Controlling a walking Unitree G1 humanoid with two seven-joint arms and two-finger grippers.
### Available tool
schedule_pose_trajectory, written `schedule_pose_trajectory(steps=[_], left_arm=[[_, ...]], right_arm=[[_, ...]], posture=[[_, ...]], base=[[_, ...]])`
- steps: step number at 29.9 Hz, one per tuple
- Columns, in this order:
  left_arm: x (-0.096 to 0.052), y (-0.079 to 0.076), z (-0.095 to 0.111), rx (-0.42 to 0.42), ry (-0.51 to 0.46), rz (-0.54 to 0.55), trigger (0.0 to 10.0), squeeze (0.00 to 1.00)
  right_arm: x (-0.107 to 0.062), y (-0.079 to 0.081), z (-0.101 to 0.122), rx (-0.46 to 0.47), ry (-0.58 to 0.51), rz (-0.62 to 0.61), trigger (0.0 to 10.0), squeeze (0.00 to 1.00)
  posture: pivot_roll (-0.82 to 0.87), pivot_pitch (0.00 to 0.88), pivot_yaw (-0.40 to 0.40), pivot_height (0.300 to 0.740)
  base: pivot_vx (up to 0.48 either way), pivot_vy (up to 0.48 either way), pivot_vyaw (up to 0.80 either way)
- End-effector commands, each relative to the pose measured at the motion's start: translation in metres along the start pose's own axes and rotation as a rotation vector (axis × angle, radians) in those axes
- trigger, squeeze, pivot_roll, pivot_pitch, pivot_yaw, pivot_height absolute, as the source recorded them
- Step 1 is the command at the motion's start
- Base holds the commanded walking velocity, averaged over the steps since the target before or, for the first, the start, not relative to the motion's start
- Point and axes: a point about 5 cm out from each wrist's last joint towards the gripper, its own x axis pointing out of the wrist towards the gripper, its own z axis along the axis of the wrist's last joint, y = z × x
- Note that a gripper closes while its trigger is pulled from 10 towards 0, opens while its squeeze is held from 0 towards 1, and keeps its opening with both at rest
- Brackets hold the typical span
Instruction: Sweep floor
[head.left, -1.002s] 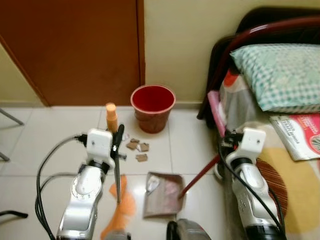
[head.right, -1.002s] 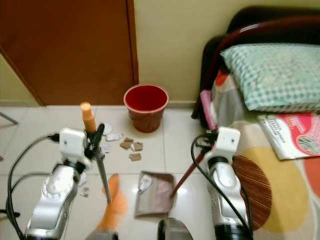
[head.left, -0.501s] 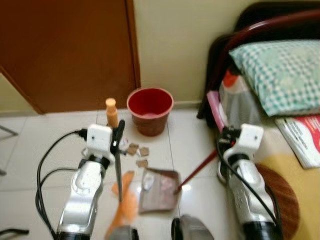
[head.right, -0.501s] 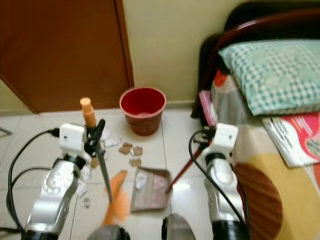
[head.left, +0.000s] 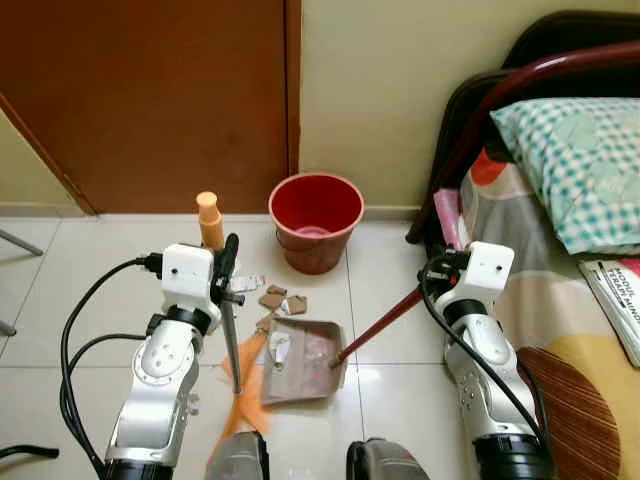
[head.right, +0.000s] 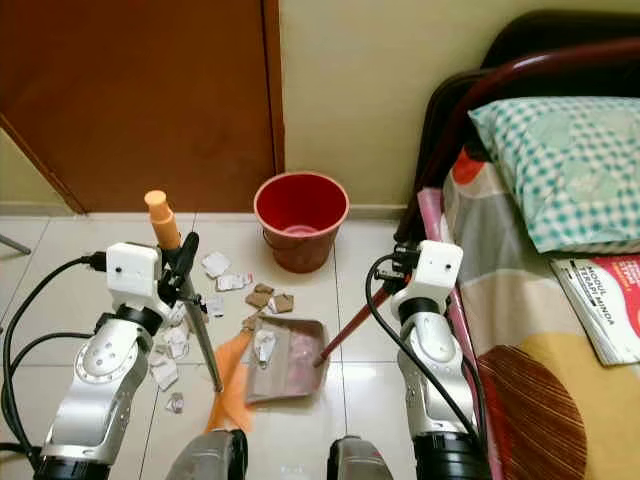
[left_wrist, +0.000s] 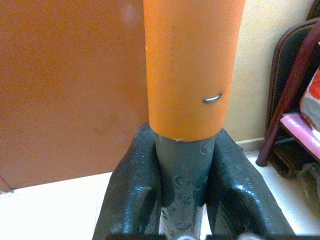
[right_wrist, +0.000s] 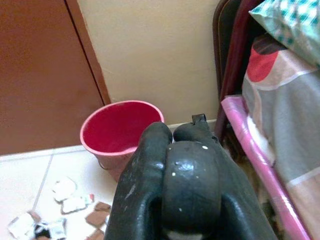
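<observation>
My left gripper (head.left: 226, 276) is shut on the grey shaft of a broom (head.left: 233, 340) with an orange cap (left_wrist: 192, 65); its orange bristles (head.left: 243, 396) rest on the tiles. The left wrist view has both black fingers (left_wrist: 132, 192) clamped on that shaft. My right gripper (head.left: 438, 274) is shut on the black grip (right_wrist: 191, 186) of a dustpan's long red handle (head.left: 377, 325). The brown dustpan (head.left: 303, 350) lies flat on the floor with a few scraps inside. Brown cardboard bits (head.left: 281, 298) lie just beyond its far edge. White paper scraps (head.right: 170, 345) are scattered to its left.
A red bucket (head.left: 315, 220) stands against the wall, beyond the scraps. A brown door (head.left: 150, 100) is at the back left. A bed with a dark frame (head.left: 470, 130), a checked pillow (head.left: 575, 165) and a magazine (head.right: 600, 305) borders the right side.
The dustpan has slid forward toward the cardboard bits and the bucket, and the right gripper moved left with it. The view swayed meanwhile. The left gripper keeps the broom upright.
</observation>
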Motion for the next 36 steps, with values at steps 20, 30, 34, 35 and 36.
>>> schedule_pose_trajectory(steps=[20,30,34,35,36], left_arm=[[0.018,-0.041,0.049,-0.224,-0.135,-0.204,10.0,0.0],[0.005,0.026,0.028,-0.014,-0.068,0.018,10.0,0.0],[-0.005,0.048,0.017,0.056,-0.03,0.094,10.0,0.0],[-0.008,0.051,0.015,0.066,-0.021,0.104,10.0,0.0],[-0.009,0.053,0.013,0.072,-0.016,0.109,10.0,0.0]], right_arm=[[0.004,0.0,-0.002,-0.018,0.019,0.006,10.0,0.0],[0.004,-0.003,-0.002,-0.017,0.021,0.005,10.0,0.0],[0.003,-0.006,0.002,-0.007,0.006,-0.003,10.0,0.0],[0.002,-0.006,0.004,-0.002,0.0,-0.006,10.0,0.0],[0.002,-0.006,0.005,0.002,-0.003,-0.008,10.0,0.0]], posture=[[-0.03,0.161,-0.027,0.74],[-0.01,0.163,-0.037,0.74],[-0.01,0.163,-0.037,0.74],[0.0,0.158,-0.039,0.74],[0.0,0.158,-0.039,0.74]], base=[[0.0,0.0,0.0],[0.0,0.0,0.0],[0.0,0.0,0.0],[0.0,0.0,0.0],[0.0,0.0,0.0]])
